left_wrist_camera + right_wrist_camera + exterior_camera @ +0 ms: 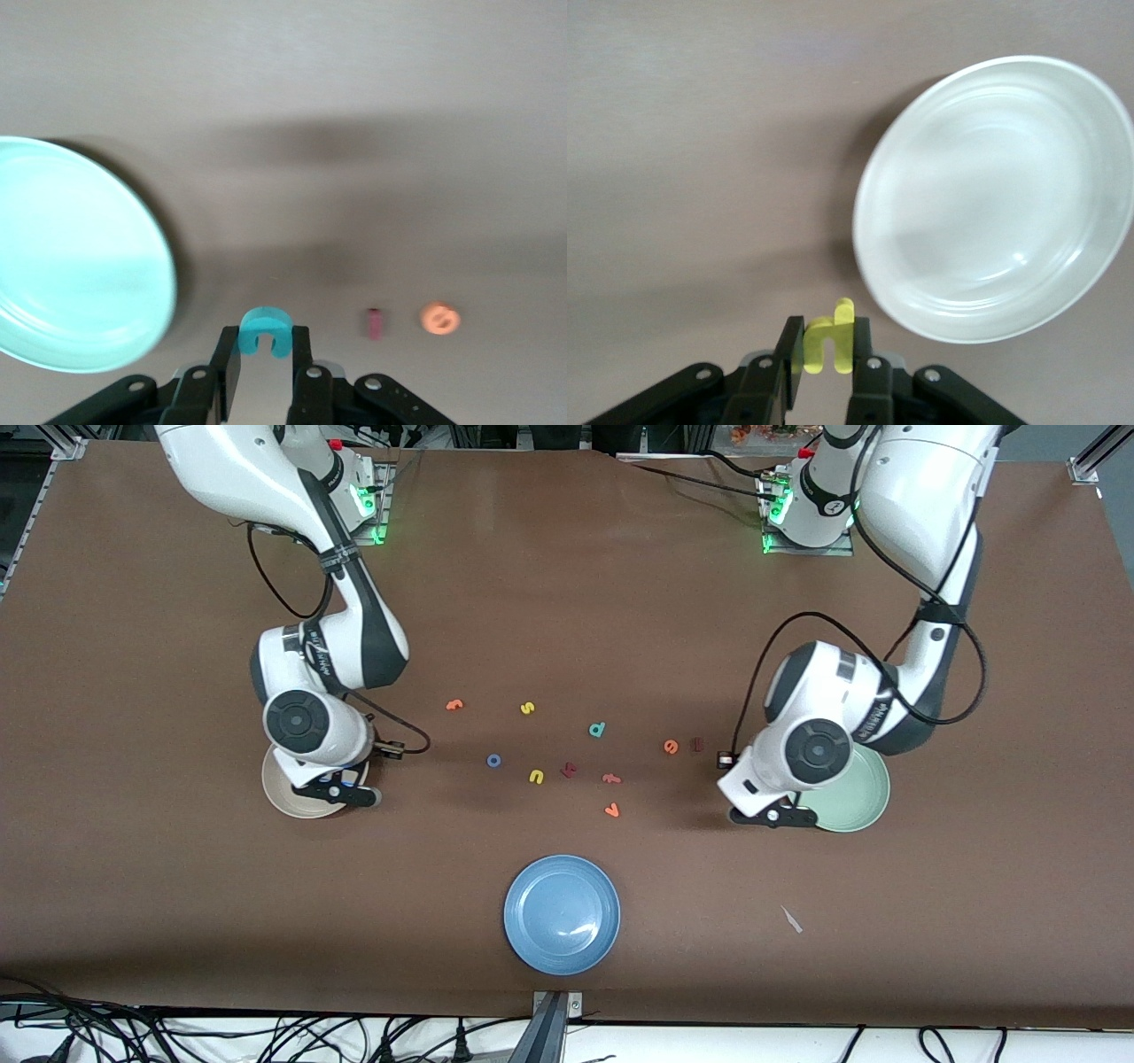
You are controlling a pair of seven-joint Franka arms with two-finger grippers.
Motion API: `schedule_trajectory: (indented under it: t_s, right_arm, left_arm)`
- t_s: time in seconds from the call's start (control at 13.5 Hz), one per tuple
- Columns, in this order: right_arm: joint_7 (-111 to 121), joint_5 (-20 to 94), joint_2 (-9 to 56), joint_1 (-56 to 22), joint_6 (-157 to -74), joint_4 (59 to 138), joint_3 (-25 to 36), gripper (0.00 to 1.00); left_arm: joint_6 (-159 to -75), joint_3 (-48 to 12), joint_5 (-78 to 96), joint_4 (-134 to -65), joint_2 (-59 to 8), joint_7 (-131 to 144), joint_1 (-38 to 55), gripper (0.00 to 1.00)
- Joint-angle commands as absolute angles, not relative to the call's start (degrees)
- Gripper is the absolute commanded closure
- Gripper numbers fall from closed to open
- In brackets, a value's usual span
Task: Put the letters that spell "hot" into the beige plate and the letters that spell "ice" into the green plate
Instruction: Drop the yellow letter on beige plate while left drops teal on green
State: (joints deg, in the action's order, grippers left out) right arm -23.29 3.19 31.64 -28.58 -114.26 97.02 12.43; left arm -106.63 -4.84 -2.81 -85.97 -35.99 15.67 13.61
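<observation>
Neither plate is seen to hold a letter yet; both deliveries are judged to be in progress.

The teal "c" (265, 330) is clamped between the fingers of the left gripper (266, 372), which is held in the air beside the rim of the green plate (873, 797), over bare table. The yellow "h" (831, 345) is pinched between the fingers of the right gripper (828, 376), held just beside the beige plate (992, 199).

Four task letters are left on the table between the plates: the blue "o" (493, 760), the orange "t" (611, 779), the orange "e" (671, 747) and the dark red "i" (697, 743), the last two lying close together toward the green plate.
</observation>
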Motion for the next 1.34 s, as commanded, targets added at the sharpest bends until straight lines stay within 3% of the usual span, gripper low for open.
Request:
schedule_trajectory:
  t_s: [0.0,0.07,0.45,0.52,0.59,0.74,0.89,1.26]
  right_arm:
    - [-16.38,2.72,29.88,-29.00,-114.17,100.19,14.84,1.00]
    - [-12.61,2.72,29.27,-28.92,-115.39,101.50,15.90,1.00]
    - [4.54,3.25,24.88,-28.92,-137.42,116.26,19.77,1.00]
    - [6.31,3.51,24.87,-28.92,-138.77,116.98,20.12,0.73]
    - [5.54,4.47,24.79,-28.92,-138.52,116.81,20.13,0.01]
    - [-0.31,8.67,22.95,-29.09,-134.85,116.11,19.34,0.00]
    - [-10.76,11.95,22.24,-29.27,-130.09,114.79,16.45,0.00]
    - [-34.04,12.22,21.27,-29.71,-129.02,114.70,10.21,0.00]
  left_arm:
    - [-106.35,-5.36,-5.71,-87.45,-35.24,8.55,9.85,0.79]
    - [-106.35,-5.36,-5.71,-87.45,-35.94,6.87,8.19,0.79]
    - [-110.90,-5.36,-5.71,-87.98,-40.77,-4.57,1.94,0.78]
    - [-112.66,-5.36,-5.71,-88.24,-41.74,-4.57,1.93,0.78]
    - [-114.24,-5.36,-5.71,-88.59,-42.36,-4.57,1.76,0.78]
    - [-115.75,-5.36,-5.71,-88.94,-42.89,-4.57,1.85,0.73]
    - [-115.75,-5.36,-5.71,-88.95,-43.07,-3.96,1.93,0.00]
    - [-111.54,-6.15,-4.93,-88.86,-39.91,-3.35,3.07,0.00]
